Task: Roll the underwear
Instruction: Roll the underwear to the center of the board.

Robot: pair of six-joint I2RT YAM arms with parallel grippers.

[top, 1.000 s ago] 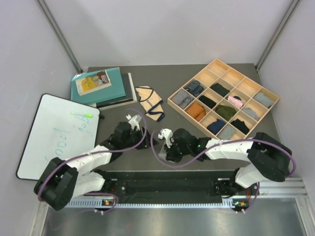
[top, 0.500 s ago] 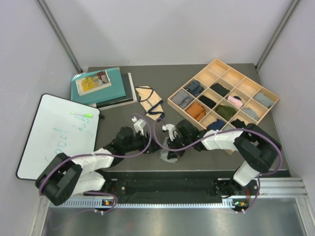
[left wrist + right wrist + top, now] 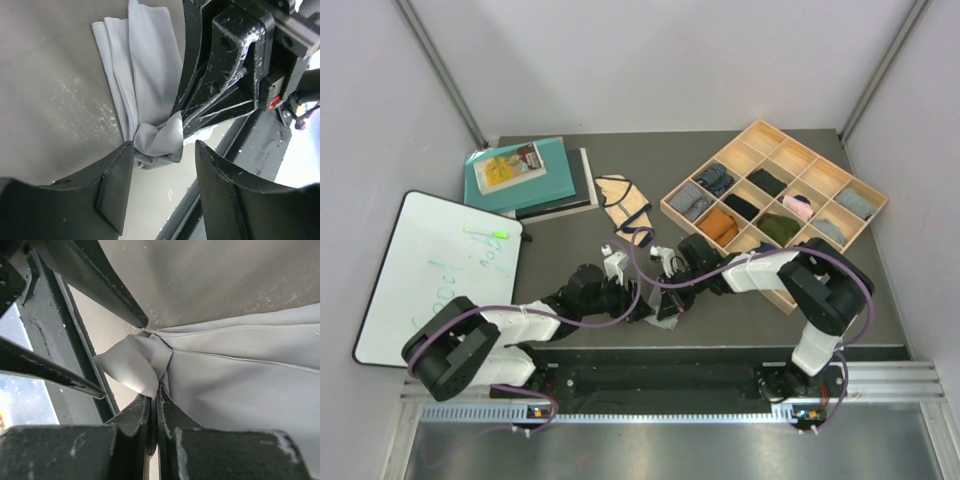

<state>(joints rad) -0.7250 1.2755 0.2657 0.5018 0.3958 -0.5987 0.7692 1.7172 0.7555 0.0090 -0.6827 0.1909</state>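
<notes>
The light-grey underwear (image 3: 145, 75) lies folded into a long strip near the table's front edge, its near end bunched up. It is mostly hidden under the grippers in the top view (image 3: 668, 310). My right gripper (image 3: 156, 392) is shut on that bunched end (image 3: 135, 365); it also shows in the top view (image 3: 665, 298). My left gripper (image 3: 162, 167) is open, its jaws either side of the same bunched end, right beside the right gripper (image 3: 225, 75). The beige underwear with navy edging (image 3: 625, 207) lies flat at the back, untouched.
A wooden compartment tray (image 3: 775, 135) with rolled socks stands at the back right. A stack of books (image 3: 525, 175) is at the back left, and a whiteboard (image 3: 435, 265) at the left. The table's front edge and the arms' rail (image 3: 260, 145) are just beside the grippers.
My left gripper has moved right and toward the front edge, up to the grey underwear's bunched end. The right gripper has stayed shut on the cloth, shifting only slightly.
</notes>
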